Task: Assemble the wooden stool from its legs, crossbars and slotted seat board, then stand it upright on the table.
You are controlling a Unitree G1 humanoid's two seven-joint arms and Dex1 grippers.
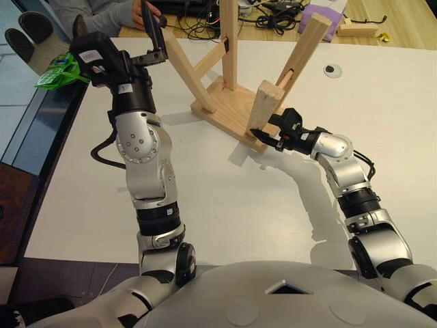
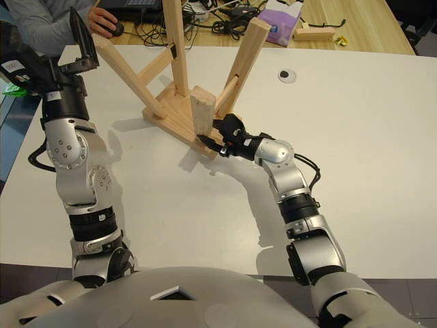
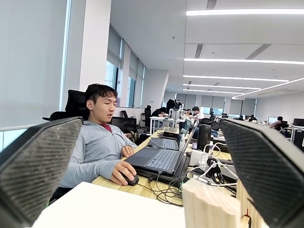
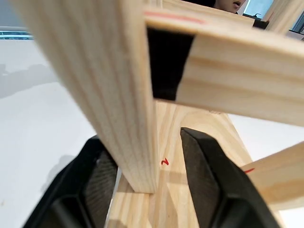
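At mid-frame on the white table point(image 1: 205, 205), the right gripper point(image 1: 266, 139) straddles the nearest leg point(image 1: 264, 102) where it meets the seat, fingers parted with a gap on one side. Just beyond, the stool point(image 1: 222, 113) rests seat-down, legs up. Upper left, the left gripper point(image 1: 157, 44) spreads wide beside the tip of another leg point(image 1: 183, 68).

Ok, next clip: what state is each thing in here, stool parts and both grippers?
Stool: upside down, seat board flat on the table, legs pointing up.
Nearest leg: standing in the seat board.
Crossbar: fitted between two legs.
Left gripper: open, raised by a leg's top end.
Right gripper: open, straddling the nearest leg's base.
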